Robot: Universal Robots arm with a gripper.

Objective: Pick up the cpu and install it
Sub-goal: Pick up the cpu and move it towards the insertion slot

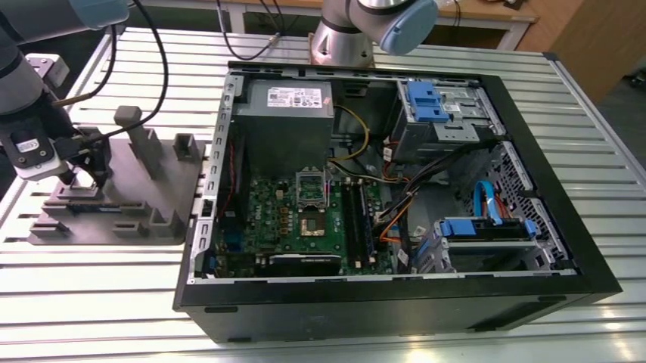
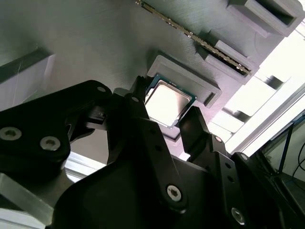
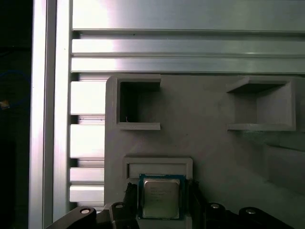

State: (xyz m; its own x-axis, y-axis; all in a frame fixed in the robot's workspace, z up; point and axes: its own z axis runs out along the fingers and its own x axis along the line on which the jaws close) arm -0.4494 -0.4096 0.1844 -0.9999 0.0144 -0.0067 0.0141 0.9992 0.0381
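The claw [image 1: 86, 178] hangs low over a grey tray [image 1: 162, 193] that lies on a slatted metal table [image 1: 101, 295]. Right under the claw, between its two black fingers [image 2: 143, 121], the chip [image 2: 167, 101] lies flat in a shallow raised seat of the tray, its silvery top facing up and a thin green edge showing around it. In both wrist views the claw [image 2: 167, 112] is open about as wide as the chip, one finger close beside each of two opposite edges. It has hold of nothing, and the chip [image 3: 161, 196] sits square in its seat.

Just beyond the claw [image 3: 162, 202], past the chip, the tray [image 3: 205, 143] carries two box-shaped holders [image 3: 138, 102] side by side, and beyond those run the bright slats of the table [image 3: 190, 52]. In the second wrist view a long thin card [image 2: 190, 36] stands on edge in a slot of the tray [image 2: 95, 43], a little past the chip's seat.

Well away from the claw, toward the exterior view's right, an open computer case [image 1: 404, 302] lies on its side with a green circuit board [image 1: 293, 212] inside. A black cable [image 1: 151, 60] loops above the tray toward the claw.
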